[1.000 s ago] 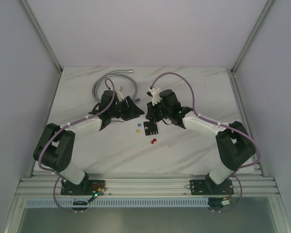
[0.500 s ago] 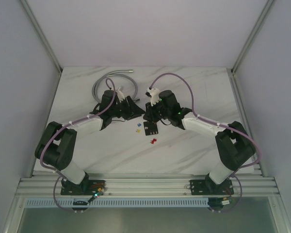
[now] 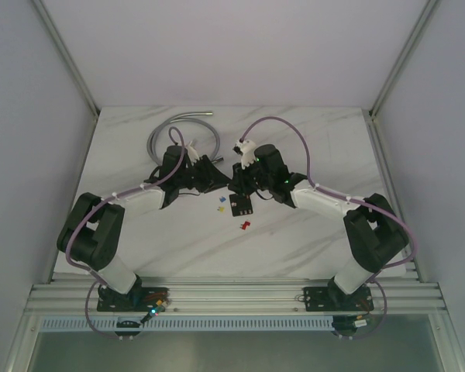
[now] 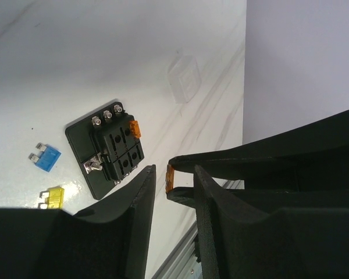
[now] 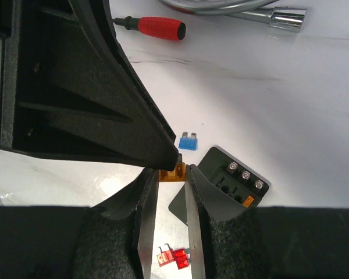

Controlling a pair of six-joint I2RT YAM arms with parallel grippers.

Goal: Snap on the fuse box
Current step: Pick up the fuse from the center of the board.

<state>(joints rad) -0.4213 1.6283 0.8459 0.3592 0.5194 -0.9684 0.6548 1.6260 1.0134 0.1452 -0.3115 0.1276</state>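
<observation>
The black fuse box (image 3: 240, 205) lies flat mid-table; it also shows in the left wrist view (image 4: 107, 154) and the right wrist view (image 5: 232, 186), with one orange fuse (image 4: 135, 128) seated in it. My right gripper (image 5: 171, 174) is shut on a second orange fuse (image 5: 173, 173), held above the table just left of the box. My left gripper (image 4: 174, 180) is open, its fingers on either side of that held fuse (image 4: 169, 178); one fingertip (image 5: 163, 154) touches it. In the top view both grippers, left (image 3: 217, 178) and right (image 3: 237, 186), meet just behind the box.
A clear plastic cover (image 4: 183, 78) lies beyond the box. Loose blue (image 4: 45, 158), yellow (image 4: 53, 196) and red (image 5: 175, 257) fuses lie around the box. A red-handled screwdriver (image 5: 160, 26) and a coiled grey cable (image 3: 178, 132) lie at the back left.
The left gripper hardly moved, the right edged left with the orange fuse, and their tips now meet.
</observation>
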